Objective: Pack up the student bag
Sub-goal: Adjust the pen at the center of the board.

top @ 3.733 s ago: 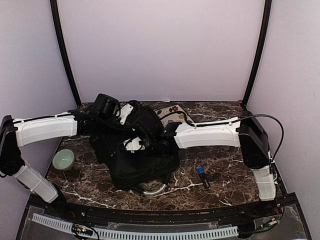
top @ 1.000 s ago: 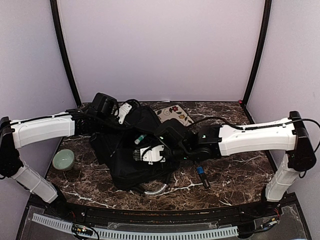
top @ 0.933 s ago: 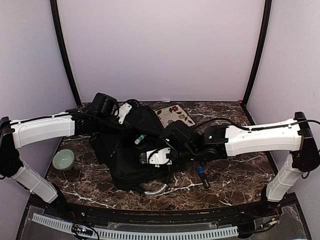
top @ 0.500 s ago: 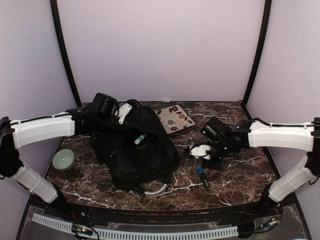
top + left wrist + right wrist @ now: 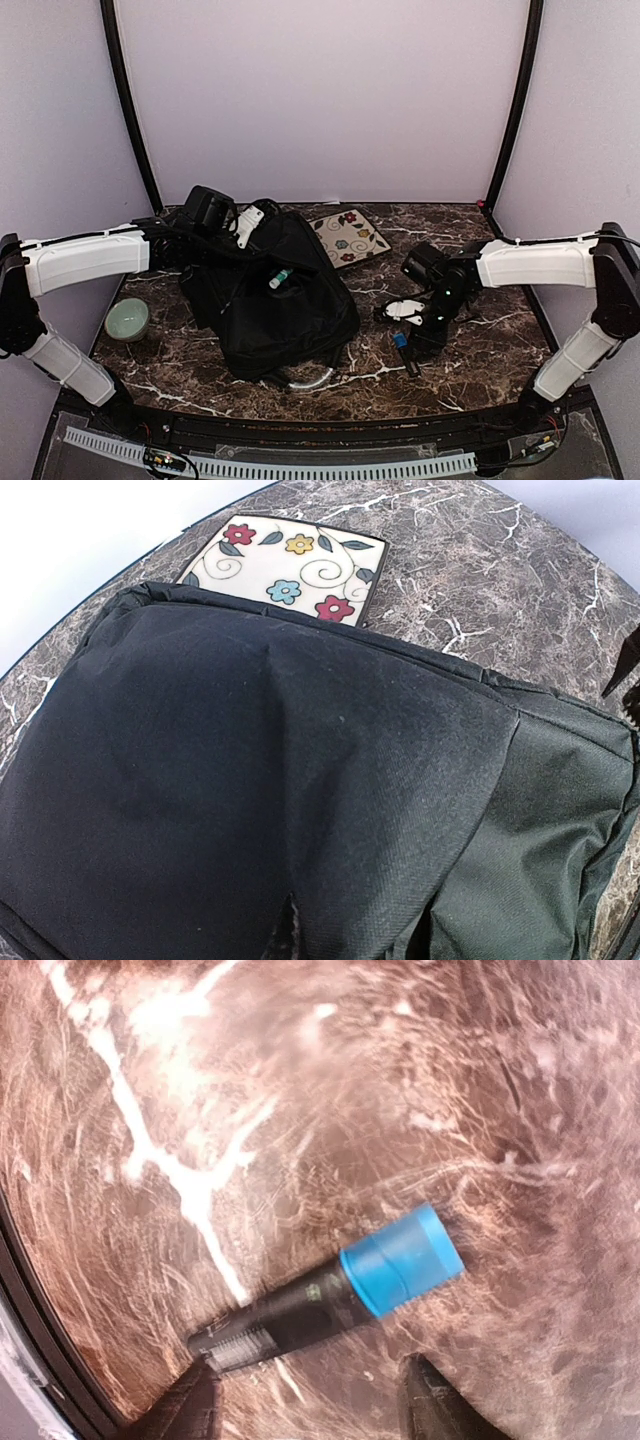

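Counting across the dark marble table [image 5: 480, 350] gives one of each thing: one student bag [image 5: 270, 315], one pale green bowl [image 5: 127, 320], one flowered square plate [image 5: 348, 236], one black marker [image 5: 405, 353] with a blue cap, and one small green-and-white tube [image 5: 280, 279] too small to identify; two arms reach over them; the student bag, a large black fabric backpack, lies left of the table's middle, its grey-white curved handle [image 5: 308, 379] poking out at the near edge; the tube lies inside the bag's open mouth; the bowl sits on the table near the bag's left side, apart from it; the plate lies at the bag's far right corner, and the left wrist view shows its near edge hidden behind the bag's rim; the marker lies on bare table to the right of the bag, apart from it; the left arm stretches in from the left edge, forearm roughly level, to the bag's far left corner, where the left gripper [image 5: 248, 225] is pressed together on the black fabric that fills its wrist view; the right arm reaches in from the right edge with its wrist bent downward; the right gripper [image 5: 310, 1405] hangs over the marker with its fingers [image 5: 190, 1410] spread apart, the tips close beside the black barrel; whether either tip touches it cannot be told
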Controlling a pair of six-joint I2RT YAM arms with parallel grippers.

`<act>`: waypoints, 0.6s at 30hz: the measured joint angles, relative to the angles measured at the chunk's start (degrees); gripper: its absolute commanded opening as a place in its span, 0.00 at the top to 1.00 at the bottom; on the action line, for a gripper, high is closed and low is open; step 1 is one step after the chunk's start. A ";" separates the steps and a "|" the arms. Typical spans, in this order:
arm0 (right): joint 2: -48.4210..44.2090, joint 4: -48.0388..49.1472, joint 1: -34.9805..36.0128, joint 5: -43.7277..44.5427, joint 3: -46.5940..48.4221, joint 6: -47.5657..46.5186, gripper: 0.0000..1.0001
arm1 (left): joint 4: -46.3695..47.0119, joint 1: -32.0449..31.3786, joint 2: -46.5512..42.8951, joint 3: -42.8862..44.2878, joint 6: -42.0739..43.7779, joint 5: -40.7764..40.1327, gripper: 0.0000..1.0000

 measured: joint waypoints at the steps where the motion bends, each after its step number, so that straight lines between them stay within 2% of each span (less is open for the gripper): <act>1: 1.05 0.07 0.00 -0.37 0.33 0.33 0.02 | 0.00 0.00 0.00 0.00 0.00 0.00 1.00; 8: 7.39 1.84 0.00 0.81 1.75 2.47 0.00 | 0.00 0.00 0.00 0.00 0.00 0.02 1.00; 18: 8.26 5.40 0.09 10.73 1.79 4.09 0.00 | -0.02 0.00 0.00 0.00 0.04 0.00 1.00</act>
